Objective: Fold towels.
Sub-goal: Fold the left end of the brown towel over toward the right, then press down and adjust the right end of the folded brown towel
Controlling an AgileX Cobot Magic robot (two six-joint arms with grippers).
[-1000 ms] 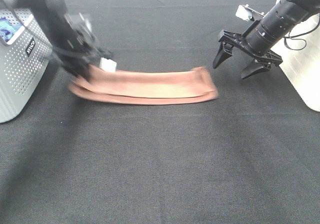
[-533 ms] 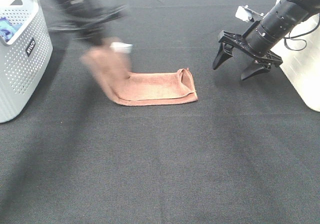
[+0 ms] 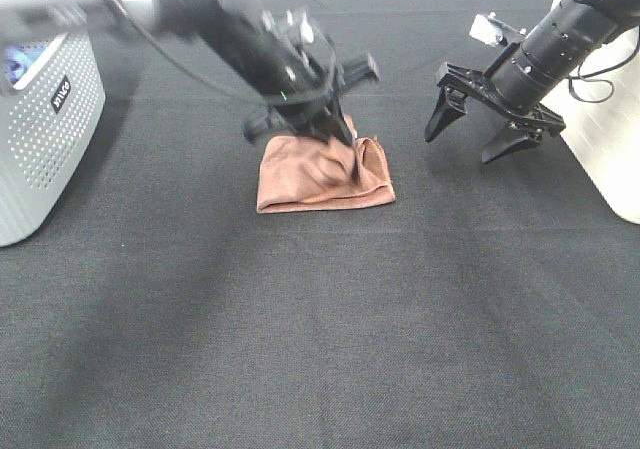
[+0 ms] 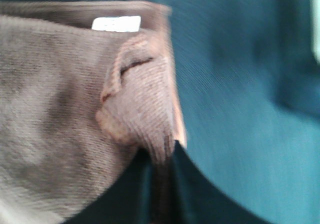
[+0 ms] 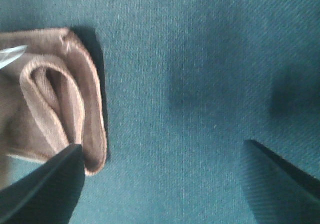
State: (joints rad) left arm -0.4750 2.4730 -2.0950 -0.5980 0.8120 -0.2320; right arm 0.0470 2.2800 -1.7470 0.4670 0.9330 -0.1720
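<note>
Pinching a fold of the towel [image 3: 300,181], the left gripper [image 3: 340,141] had reached across the middle of the bench [image 3: 320,349]. Its jaws stood narrow, with a strip of the brown cloth caught between them. The left wrist view showed this best: the dark fingers [image 4: 131,189] sat nearly together, and a rolled hem bunched up just above them. That grip looked meant to carry one end of the cloth over the other and lay it flat on top.

The towel lay as a short doubled packet toward the far edge of the bench, about midway between the left and right edges. Its white label [image 4: 116,23] showed on the upper layer. The end nearest the right edge was rumpled and looped rather than squared, so the fold was probably not finished.

The right gripper [image 3: 465,141] hung above the bench just beside that rumpled end, apart from the cloth and with its jaws spread wide on nothing. It was likely waiting there, clear of the crossing arm and close enough to press or straighten the loose hem. A white perforated basket [image 3: 40,139] stood at the left edge, well apart from the towel.
</note>
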